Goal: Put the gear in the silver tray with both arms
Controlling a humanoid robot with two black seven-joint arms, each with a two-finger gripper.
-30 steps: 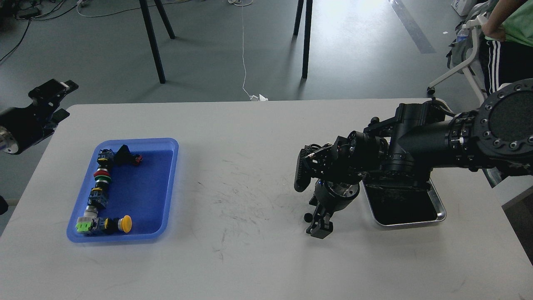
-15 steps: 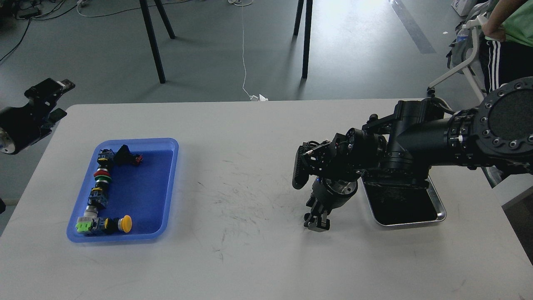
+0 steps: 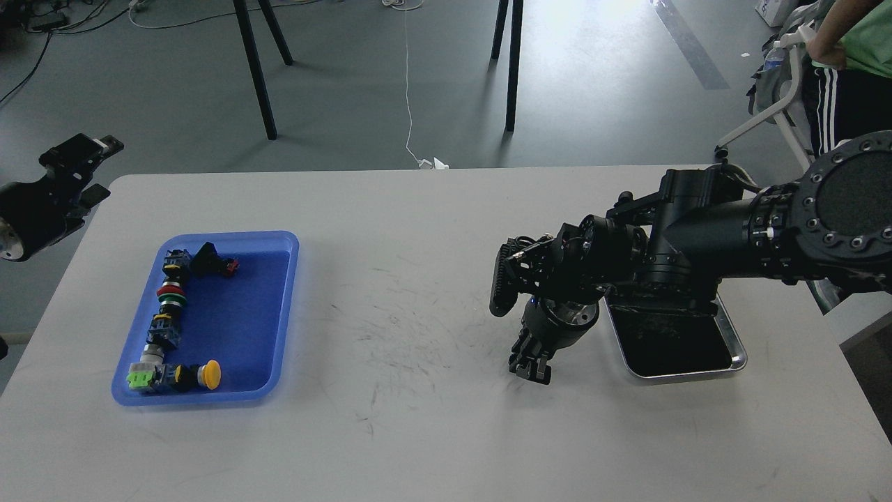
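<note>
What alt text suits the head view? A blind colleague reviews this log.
The right arm's tool points down at bare white table, just left of a silver tray that its arm partly hides. At far left, a blue tray holds small colourful switches, and the left tool hovers off the table's edge.

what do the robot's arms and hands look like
Both arms are matte black. The right arm has a large round joint ringed with bolts, thin black cables, a ribbed black block and a silver wrist ring above its small black right hand. The left hand is blocky and black.
</note>
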